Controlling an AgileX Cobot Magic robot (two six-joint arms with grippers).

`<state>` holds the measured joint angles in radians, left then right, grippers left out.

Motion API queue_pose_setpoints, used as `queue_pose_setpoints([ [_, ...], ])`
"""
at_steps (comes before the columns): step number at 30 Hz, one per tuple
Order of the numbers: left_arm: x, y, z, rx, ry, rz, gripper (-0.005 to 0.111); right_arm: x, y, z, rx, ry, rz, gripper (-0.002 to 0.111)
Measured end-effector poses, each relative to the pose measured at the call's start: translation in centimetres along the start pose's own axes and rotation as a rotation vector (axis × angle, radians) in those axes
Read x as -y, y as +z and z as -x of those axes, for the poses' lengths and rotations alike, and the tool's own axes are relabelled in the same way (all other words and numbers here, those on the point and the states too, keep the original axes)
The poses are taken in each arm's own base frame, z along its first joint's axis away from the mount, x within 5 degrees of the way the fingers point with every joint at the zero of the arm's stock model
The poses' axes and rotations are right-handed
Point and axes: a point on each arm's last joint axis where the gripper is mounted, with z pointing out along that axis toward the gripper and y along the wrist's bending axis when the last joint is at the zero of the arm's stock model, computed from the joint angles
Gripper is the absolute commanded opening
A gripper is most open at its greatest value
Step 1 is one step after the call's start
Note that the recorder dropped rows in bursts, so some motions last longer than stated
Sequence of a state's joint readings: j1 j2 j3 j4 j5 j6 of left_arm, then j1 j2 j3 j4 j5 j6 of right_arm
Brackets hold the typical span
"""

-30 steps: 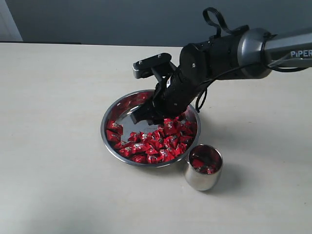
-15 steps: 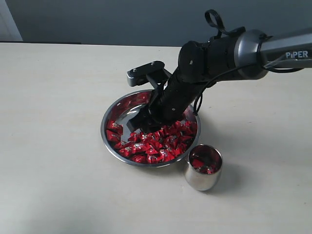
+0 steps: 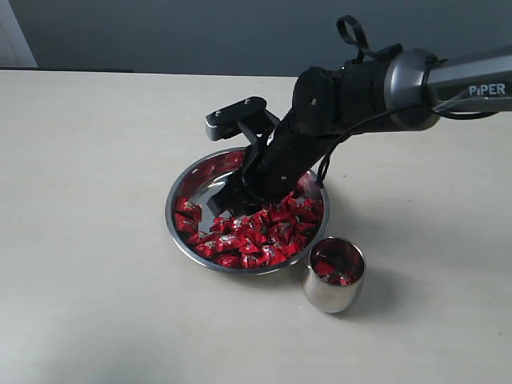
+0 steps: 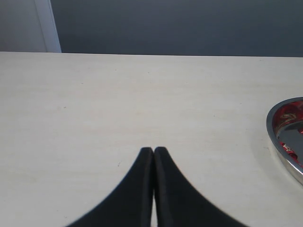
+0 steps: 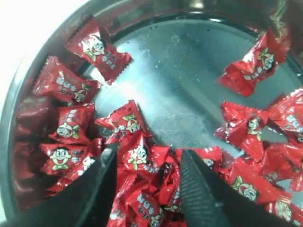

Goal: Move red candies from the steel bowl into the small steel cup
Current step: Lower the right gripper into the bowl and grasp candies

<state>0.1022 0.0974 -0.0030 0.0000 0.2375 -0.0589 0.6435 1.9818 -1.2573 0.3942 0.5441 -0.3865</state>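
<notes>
The right gripper [image 5: 147, 158] hovers over the steel bowl [image 3: 170, 210] at frame centre, jaws part open above the red candies [image 3: 256, 236]. The small steel cup [image 3: 332, 292] is seen lower right on the desk [image 3: 96, 160], just beside the bowl. The left gripper [image 4: 153, 153] is pressed closed.

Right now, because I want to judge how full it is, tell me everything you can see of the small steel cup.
The small steel cup is a shiny, handleless tumbler of polished metal with a rounded base, standing upright on the pale table. It sits just outside the steel bowl, by the bowl's near right rim in the exterior view; whether the two touch is unclear. A few red candies lie low inside it, under the rim. Nothing grips it. Neither wrist view shows it.
</notes>
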Motion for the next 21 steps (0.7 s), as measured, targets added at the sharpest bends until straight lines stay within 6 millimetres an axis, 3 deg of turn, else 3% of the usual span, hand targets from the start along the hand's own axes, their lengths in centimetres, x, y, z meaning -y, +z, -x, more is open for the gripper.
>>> queue_pose_setpoints([
  [12,0.0,0.0,0.0,0.0,0.0,0.0,0.0,0.3,1.8,0.0,-0.02,0.012,0.012,0.042],
  [21,0.0,0.0,0.0,0.0,0.0,0.0,0.0,-0.9,3.4,-0.6,-0.065,-0.011,0.032,0.042],
])
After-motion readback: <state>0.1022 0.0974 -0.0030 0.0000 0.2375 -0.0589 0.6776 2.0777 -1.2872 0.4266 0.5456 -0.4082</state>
